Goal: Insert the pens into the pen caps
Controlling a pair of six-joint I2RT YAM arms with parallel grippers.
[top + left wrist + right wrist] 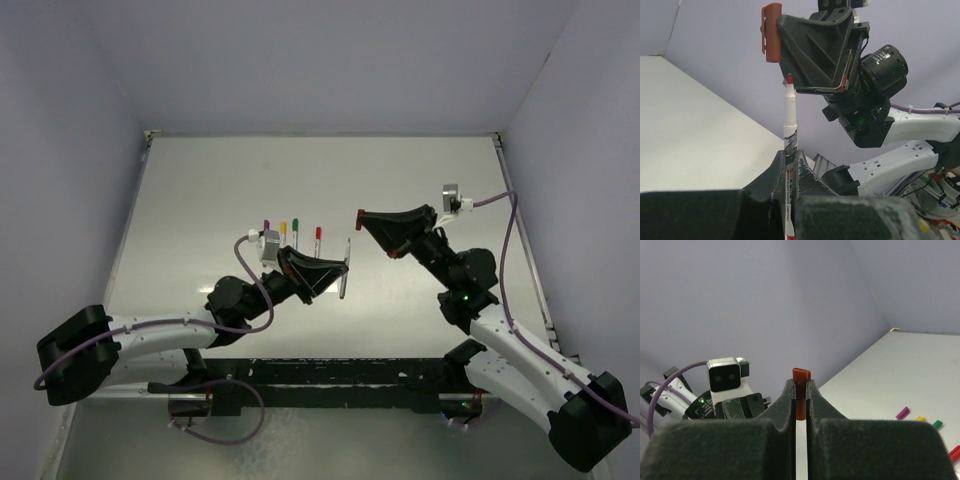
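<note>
A thin silver-grey pen [789, 117] with a small red tip is held about level, clamped around the middle of its barrel between the closed fingers of the left gripper [790, 162]; its tip points toward a short red-orange cap [771, 35], which hangs just above and slightly to the left of it in the left wrist view; tip and cap are near each other but not touching; the cap is pinched between the closed fingers of the right gripper [801, 392], with its end poking out past the fingertips; from above, both arms reach inward and the two grippers meet near the middle of the pale table [200, 200], the left one holding the pen up off the surface, the right one facing it from the right; beyond the left gripper, four more pens [292, 232] lie side by side in a row on the table, their far ends coloured magenta, yellow, green and red from left to right; they are too small to tell whether those ends are caps or tips; plain lilac walls [300, 60] enclose the table.
</note>
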